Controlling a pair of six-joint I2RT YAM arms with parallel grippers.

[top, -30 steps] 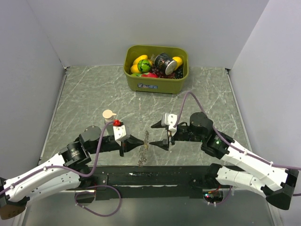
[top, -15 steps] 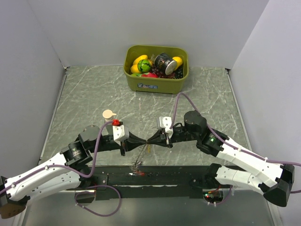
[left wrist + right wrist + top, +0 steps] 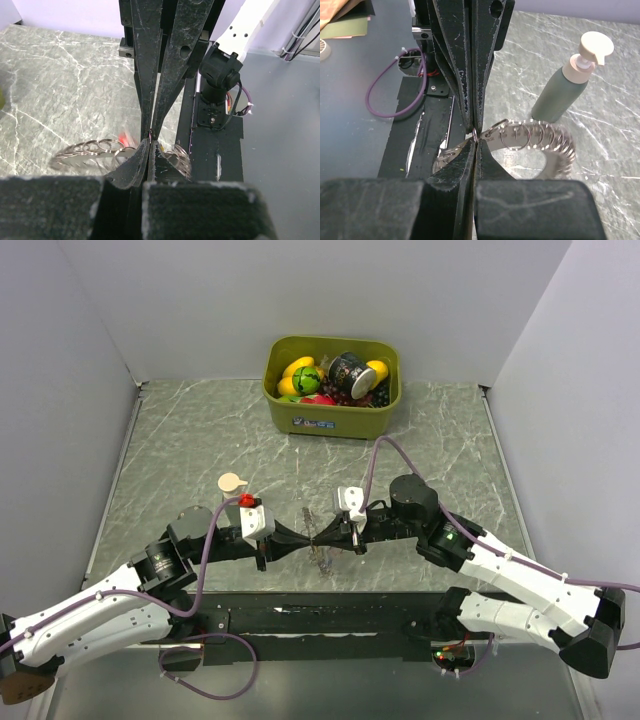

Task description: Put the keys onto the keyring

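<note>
Keyring (image 3: pixel 535 137): your right jaws just clamped it beside the left jaws' pinch. Likely ready for threading keys.

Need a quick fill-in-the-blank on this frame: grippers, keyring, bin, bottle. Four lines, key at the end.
1. The left gripper and right gripper meet tip to tip, each with its jaws ___.
2. The keyring is pinched by ___ of the two grippers.
3. The olive-green bin sits at the ___ edge of the table, away from the arm bases.
4. The pump bottle stands ___ on the table.
Missing words: shut; both; far; upright.
</note>
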